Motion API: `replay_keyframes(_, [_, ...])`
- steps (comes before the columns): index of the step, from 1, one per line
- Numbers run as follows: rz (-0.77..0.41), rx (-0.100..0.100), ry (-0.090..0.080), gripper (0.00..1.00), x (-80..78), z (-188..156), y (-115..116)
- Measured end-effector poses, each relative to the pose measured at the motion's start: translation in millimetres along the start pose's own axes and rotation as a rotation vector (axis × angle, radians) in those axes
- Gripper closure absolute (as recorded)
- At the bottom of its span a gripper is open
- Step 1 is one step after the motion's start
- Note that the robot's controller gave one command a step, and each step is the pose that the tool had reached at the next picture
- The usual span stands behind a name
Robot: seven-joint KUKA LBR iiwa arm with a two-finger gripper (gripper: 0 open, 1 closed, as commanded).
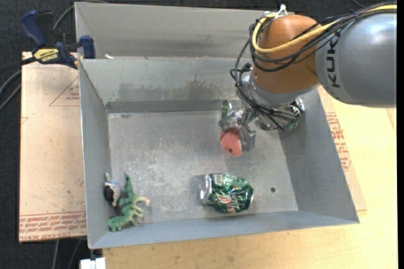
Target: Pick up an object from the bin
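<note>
Broadly, most of the camera view is taken up by the grey metal bin, whose floor is seen bare across its middle. The arm is seen reaching in from the right, above the bin's right wall. Its wrist is capped by an orange cover, around which yellow and black cables are looped. Below the cover, the gripper is lowered into the right half of the bin, near the foot of the back wall. A crushed green drinks can is laid on its side near the front wall, right of centre, well apart from the gripper. A green toy lizard is found in the front left corner, with a small dark and white figure touching it at its upper left. A small red rounded thing is seen right at the gripper's tip, against its metal parts, on the side toward the can. Whether the gripper is set wide, narrow or clamped on the red thing cannot be told.
</note>
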State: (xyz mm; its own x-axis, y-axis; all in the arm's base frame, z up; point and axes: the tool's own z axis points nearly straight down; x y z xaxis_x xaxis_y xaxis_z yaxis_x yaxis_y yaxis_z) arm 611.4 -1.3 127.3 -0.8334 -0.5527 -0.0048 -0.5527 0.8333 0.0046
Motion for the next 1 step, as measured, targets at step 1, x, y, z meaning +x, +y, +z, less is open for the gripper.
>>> replay_keyframes(1, [0.000, 0.001, -0.002, 1.00, -0.5, -7.1, -0.3])
